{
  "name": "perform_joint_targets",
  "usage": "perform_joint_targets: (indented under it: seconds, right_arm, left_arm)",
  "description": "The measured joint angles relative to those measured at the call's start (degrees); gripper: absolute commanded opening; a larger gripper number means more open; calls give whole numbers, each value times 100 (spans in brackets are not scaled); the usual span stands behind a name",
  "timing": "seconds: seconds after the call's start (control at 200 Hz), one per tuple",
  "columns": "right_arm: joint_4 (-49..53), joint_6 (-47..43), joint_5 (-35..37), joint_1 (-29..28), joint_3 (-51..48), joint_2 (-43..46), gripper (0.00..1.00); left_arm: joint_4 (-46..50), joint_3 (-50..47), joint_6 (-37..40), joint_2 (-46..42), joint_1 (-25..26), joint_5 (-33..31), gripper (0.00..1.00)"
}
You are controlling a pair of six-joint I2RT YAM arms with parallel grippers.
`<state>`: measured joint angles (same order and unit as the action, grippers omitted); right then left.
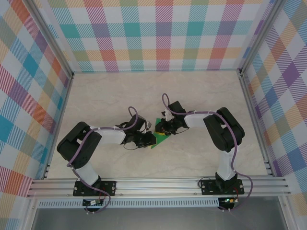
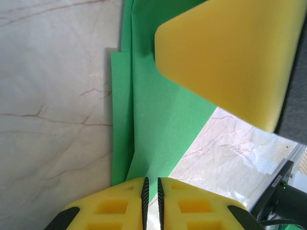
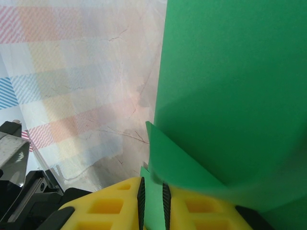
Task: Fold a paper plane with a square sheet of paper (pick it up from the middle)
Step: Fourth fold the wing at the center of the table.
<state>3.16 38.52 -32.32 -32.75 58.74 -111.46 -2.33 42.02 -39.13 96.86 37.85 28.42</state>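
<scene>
Where the right gripper [image 3: 152,184] clamps, green paper [image 3: 230,96] sits — between jaws.

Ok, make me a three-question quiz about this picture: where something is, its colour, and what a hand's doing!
1. Where is the sheet of paper?
A. far at the back
B. between the left hand and the right hand
C. way off to one side

2. What colour is it?
A. green
B. red
C. white

3. What is the right hand doing?
A. wide open
B. holding a cup
C. pinching the paper

Answers: 1 B, the top view shows it there; 2 A, it is bright green in every view; 3 C, paper runs between its fingers.
</scene>
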Motion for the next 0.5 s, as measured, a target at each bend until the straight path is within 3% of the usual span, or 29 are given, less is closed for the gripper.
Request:
perform_joint_targets:
  seconds: [0.5]
  right_arm:
    - [63, -42, 39, -15, 26, 2, 21]
  left_arm:
    - [428, -98, 280, -245, 0, -256, 15]
